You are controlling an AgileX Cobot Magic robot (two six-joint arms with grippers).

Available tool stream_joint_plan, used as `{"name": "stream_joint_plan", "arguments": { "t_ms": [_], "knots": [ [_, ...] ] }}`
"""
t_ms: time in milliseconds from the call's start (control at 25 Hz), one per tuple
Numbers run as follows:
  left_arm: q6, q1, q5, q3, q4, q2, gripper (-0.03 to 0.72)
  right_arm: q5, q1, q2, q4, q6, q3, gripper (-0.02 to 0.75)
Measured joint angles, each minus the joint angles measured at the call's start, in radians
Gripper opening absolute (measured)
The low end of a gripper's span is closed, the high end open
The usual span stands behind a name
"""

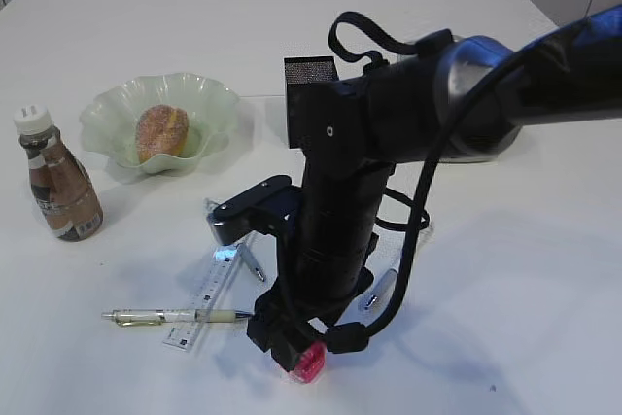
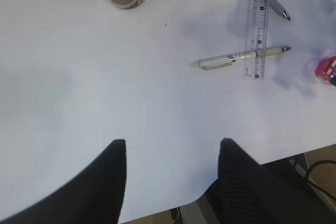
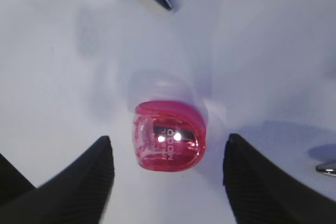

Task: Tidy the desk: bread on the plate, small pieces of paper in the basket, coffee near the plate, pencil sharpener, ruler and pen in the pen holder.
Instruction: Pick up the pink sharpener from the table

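Pink, shiny plastic: the pencil sharpener (image 3: 169, 142) lies on the white tabletop (image 3: 273, 51), right between the spread fingers of the right claw (image 3: 168, 174), which grips nothing. It looks tiny, light, hard and slippery. I would pinch its two flat sides. The left claw (image 2: 172, 182) hangs released over bare tabletop.

Exterior view slants down over the desk (image 1: 544, 269); both wrist views look down close, sharing it.
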Motion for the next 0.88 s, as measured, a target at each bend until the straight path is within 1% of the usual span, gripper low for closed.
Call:
{"name": "stream_joint_plan", "arguments": {
  "t_ms": [40, 320, 880],
  "knots": [
    [0.000, 0.000, 0.000, 0.000, 0.000, 0.000, 0.394, 0.002, 0.000, 0.007, 0.002, 0.003, 0.000, 0.533],
    [0.000, 0.000, 0.000, 0.000, 0.000, 0.000, 0.394, 0.008, 0.009, 0.026, 0.026, 0.004, 0.000, 0.523],
    [0.000, 0.000, 0.000, 0.000, 0.000, 0.000, 0.394, -0.007, 0.018, 0.057, 0.016, 0.005, 0.000, 0.522]
  ]
}}
